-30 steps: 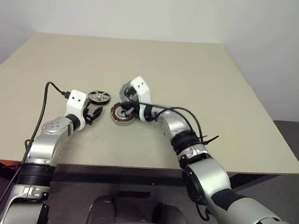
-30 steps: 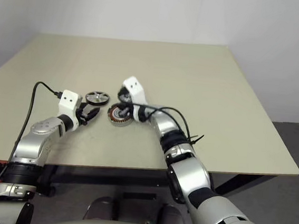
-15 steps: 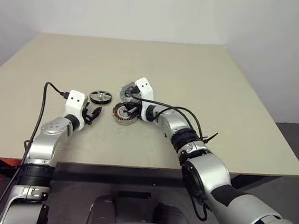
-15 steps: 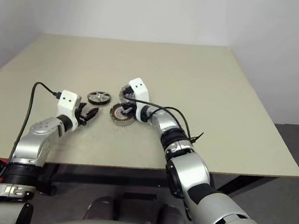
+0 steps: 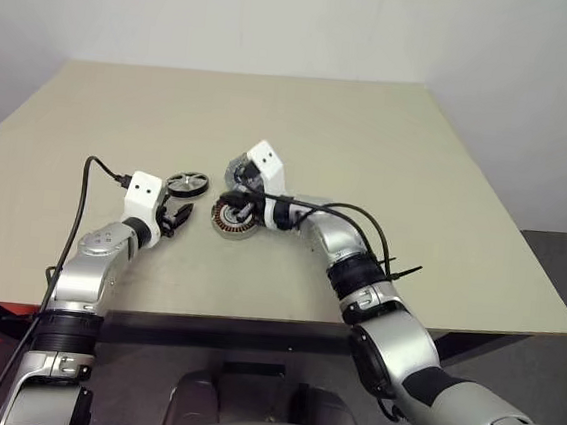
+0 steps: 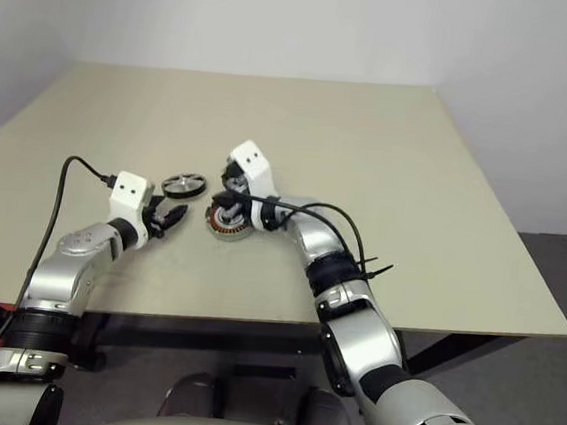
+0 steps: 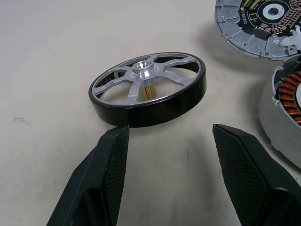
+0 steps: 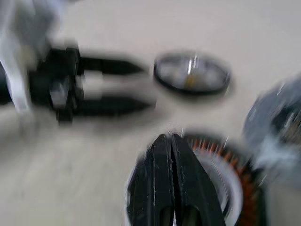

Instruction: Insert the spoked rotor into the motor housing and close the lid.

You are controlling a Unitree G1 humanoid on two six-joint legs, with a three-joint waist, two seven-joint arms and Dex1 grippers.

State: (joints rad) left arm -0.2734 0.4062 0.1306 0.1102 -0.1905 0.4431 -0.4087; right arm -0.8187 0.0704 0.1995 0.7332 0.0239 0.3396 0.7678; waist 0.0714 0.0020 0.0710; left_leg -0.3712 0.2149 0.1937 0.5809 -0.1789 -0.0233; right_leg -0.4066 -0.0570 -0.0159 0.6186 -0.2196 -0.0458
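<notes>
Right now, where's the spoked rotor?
In the left eye view the spoked rotor lies flat on the table, left of the motor housing, just ahead of the open left gripper; nothing holds it.

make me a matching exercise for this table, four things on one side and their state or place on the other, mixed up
Things:
1. spoked rotor
2. motor housing
3. left gripper
4. right gripper

States or places:
A. fingers pressed shut, over the copper windings
B. flat on the table, just ahead of open fingers, untouched
C. fingers apart, holding nothing
D. on the table, windings exposed, no rotor inside

Pairs: 1-B, 2-D, 3-C, 4-A
</notes>
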